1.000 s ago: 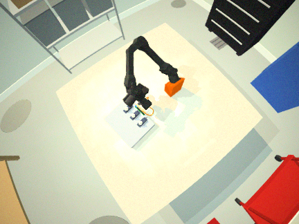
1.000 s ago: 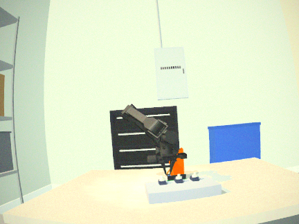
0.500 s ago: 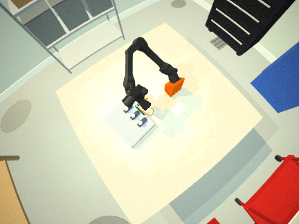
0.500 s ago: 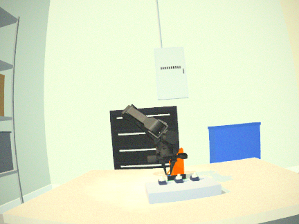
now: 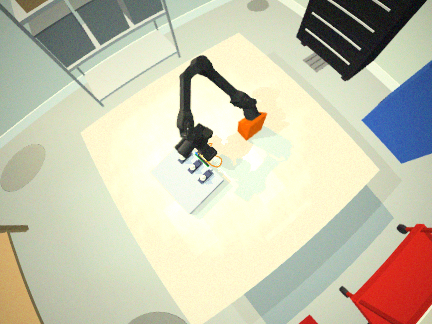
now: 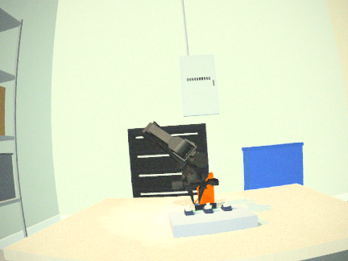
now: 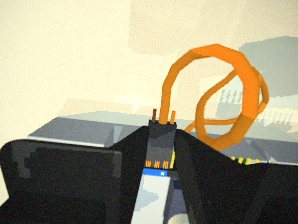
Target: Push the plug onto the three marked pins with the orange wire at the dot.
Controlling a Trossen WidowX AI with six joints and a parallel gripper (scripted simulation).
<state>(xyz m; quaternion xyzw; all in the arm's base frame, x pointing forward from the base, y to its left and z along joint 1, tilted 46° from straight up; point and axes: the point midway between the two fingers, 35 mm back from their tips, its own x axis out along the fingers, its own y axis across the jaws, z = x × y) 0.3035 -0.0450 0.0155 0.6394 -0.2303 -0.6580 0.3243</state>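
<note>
My gripper (image 7: pixel 161 133) (image 6: pixel 196 203) is shut on the plug (image 7: pixel 161 134), a small dark block. A brown wire stub is at its left, a thick orange lead (image 7: pixel 164 102) in the middle and a thin orange wire (image 7: pixel 173 117) at its right. The plug's front edge is at the marked pins (image 7: pixel 157 164); short lengths of them show between it and the blue band (image 7: pixel 150 172). The band's white dot (image 7: pixel 162 173) is at the right end, on the thin orange wire's side. How far the pins reach into the holes is hidden. The pale holder (image 5: pixel 187 192) (image 6: pixel 213 225) lies under the gripper.
Three dark blue parts with white tops, one of them here (image 5: pixel 205 176) (image 6: pixel 226 207), stand on the holder. The lead loops out beyond the plug, away from the holder. More yellow pins (image 7: pixel 255 161) show right of the fingers. An orange block (image 5: pixel 251 125) stands at the arm's base.
</note>
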